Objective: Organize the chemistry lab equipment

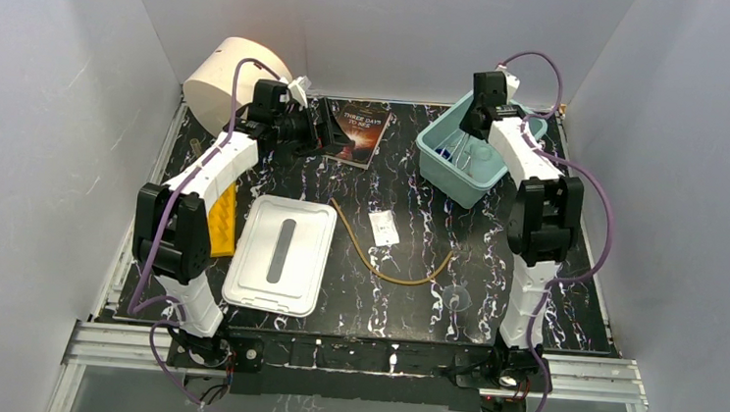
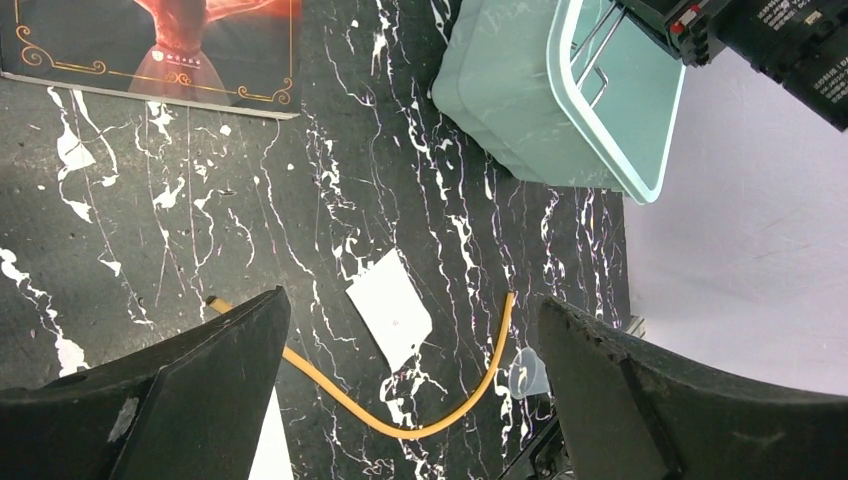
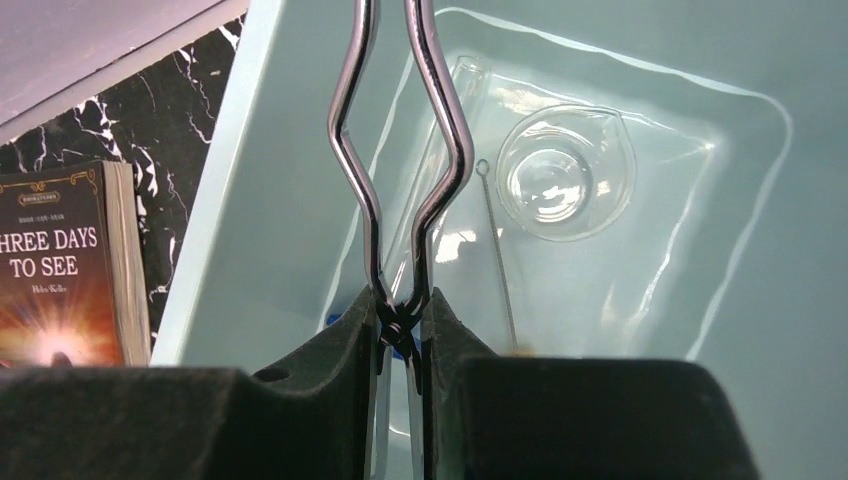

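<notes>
While our right gripper point(image 3: 400, 318) pinches the metal tongs point(image 3: 442, 110) at their pivot, its fingers nearly together, the tongs reach out over the inside of the teal bin point(image 3: 290, 170). On the bin's bottom we see a glass dish point(image 3: 565, 170), a clear blue-ended tube point(image 3: 475, 78) and the thin wire handle of a brush point(image 3: 497, 250). Our left gripper point(image 2: 410, 305) hangs wide apart, holding nothing, above the marbled table point(image 2: 150, 200). Below it lie the white packet point(image 2: 392, 308), the tan rubber tubing point(image 2: 400, 428) curving beside it, and a little clear beaker point(image 2: 525, 372) near the tubing's end
</notes>
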